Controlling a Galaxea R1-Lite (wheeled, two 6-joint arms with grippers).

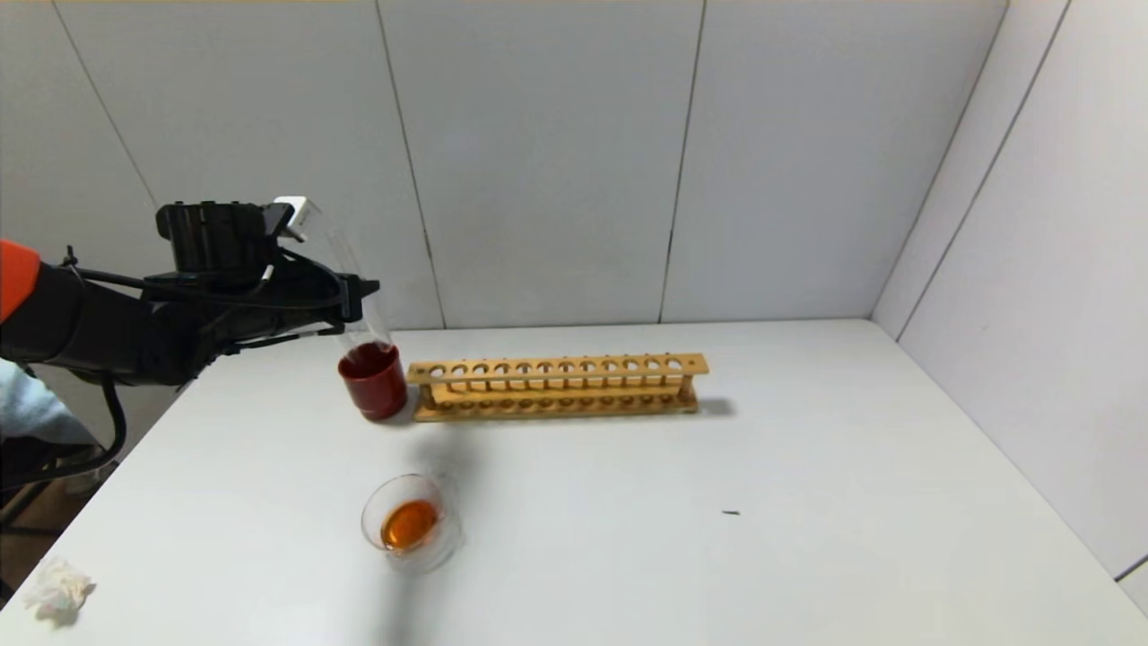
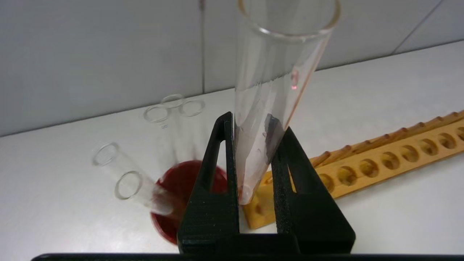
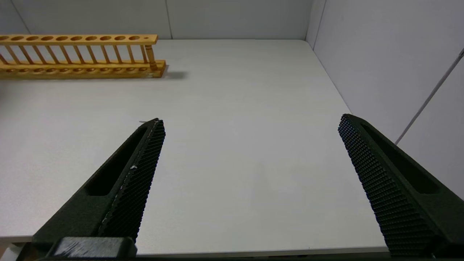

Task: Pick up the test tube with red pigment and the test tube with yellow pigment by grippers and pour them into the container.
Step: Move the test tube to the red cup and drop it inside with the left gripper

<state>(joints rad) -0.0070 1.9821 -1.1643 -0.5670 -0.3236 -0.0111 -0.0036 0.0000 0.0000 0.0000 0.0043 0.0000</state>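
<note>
White table (image 1: 807, 502): bears everything below.

Wooden rack (image 1: 558, 386): mid-table, every hole vacant.

Left gripper (image 2: 253, 195): raised above the far left of the table, jaws closed tight on a test tube (image 2: 275, 90), pinched near its rounded base. The tube is nearly drained, only a reddish film left inside; which pigment it held cannot be told. It hangs over the dark red cup (image 1: 372, 381), where other clear tubes lean.

Right gripper (image 3: 250, 145): parked over bare table, jaws spread wide, holding nothing.

Container (image 1: 411, 523): near edge, well apart from the cup, holding orange liquid.

Risk: lowered off-line, the tube may strike the leaning glass or cup rim and slip or crack.
</note>
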